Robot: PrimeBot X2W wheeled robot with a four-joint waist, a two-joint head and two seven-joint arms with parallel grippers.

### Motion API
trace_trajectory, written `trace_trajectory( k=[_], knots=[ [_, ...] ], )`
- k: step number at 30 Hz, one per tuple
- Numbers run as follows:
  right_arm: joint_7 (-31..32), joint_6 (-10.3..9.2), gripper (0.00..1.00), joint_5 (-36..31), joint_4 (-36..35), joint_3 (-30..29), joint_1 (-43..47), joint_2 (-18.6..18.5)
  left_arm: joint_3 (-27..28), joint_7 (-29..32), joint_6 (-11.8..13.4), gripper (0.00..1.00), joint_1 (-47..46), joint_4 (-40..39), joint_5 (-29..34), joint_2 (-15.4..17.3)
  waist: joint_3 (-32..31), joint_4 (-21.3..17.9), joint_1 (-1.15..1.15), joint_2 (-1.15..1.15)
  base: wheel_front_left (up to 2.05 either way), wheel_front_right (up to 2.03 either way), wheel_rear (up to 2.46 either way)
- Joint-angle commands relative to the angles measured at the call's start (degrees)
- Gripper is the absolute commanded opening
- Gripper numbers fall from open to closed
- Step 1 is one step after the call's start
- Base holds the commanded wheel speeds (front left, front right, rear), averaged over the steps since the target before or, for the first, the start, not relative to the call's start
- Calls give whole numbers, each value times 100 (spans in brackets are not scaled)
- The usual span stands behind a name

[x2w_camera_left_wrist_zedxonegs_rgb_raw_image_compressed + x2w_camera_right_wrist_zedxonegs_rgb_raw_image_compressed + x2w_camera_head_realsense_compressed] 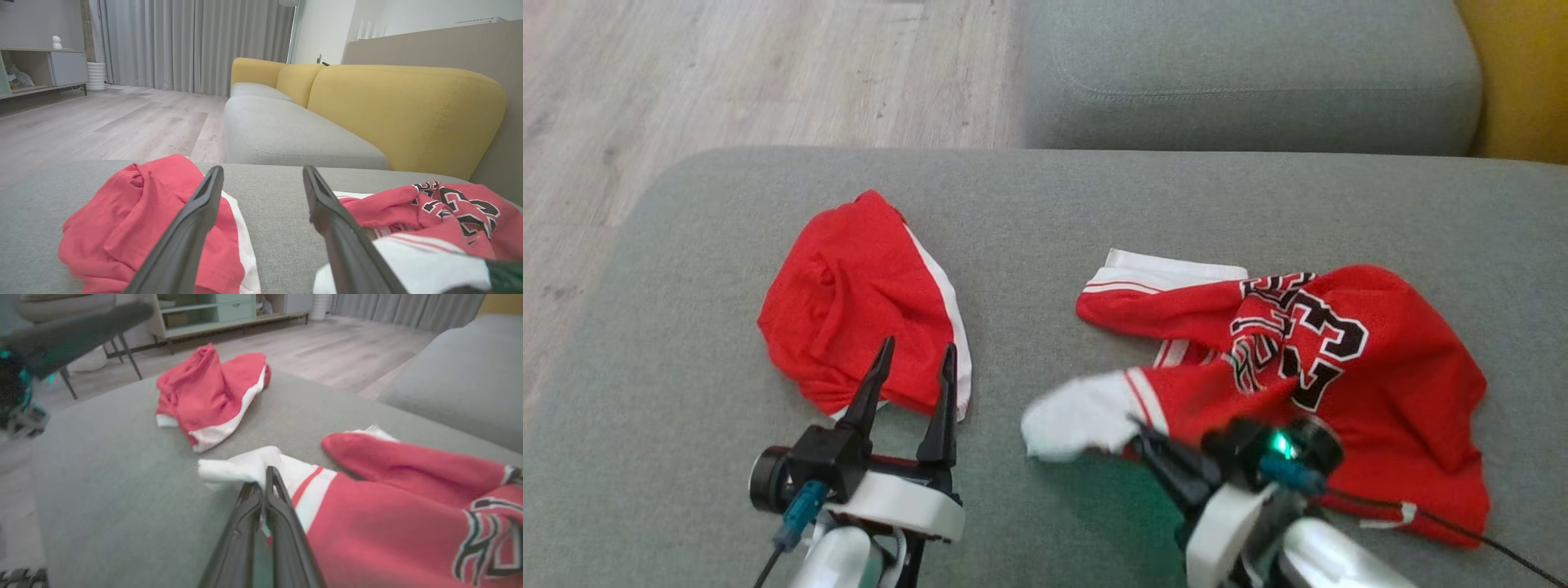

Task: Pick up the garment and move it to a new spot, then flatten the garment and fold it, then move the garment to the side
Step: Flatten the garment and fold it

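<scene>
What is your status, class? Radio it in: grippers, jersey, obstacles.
Right gripper shut on jersey, at white hem. Left gripper open, near shorts. Jersey crumpled on cushion. Shorts apart, to its left.

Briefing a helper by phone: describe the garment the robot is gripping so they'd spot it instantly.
On the grey cushion, it is the red jersey on the robot's right, white edge pinched by the right gripper. Unlike the other red garment, it bears black-and-white lettering.
</scene>
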Motion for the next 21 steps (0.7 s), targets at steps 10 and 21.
trace_trajectory(
  k=[10,21],
  knots=[
    [839,-4,100,796,-813,940,117,-692,206,-54,-22,100,-60,-157,76,-7,-84,-134,1,0,0,0,0],
    [-46,-4,100,451,-1263,-1606,559,-425,247,-54,-3,100,-78,-254,88,-7,-53,-506,1,0,0,0,0]
  ],
)
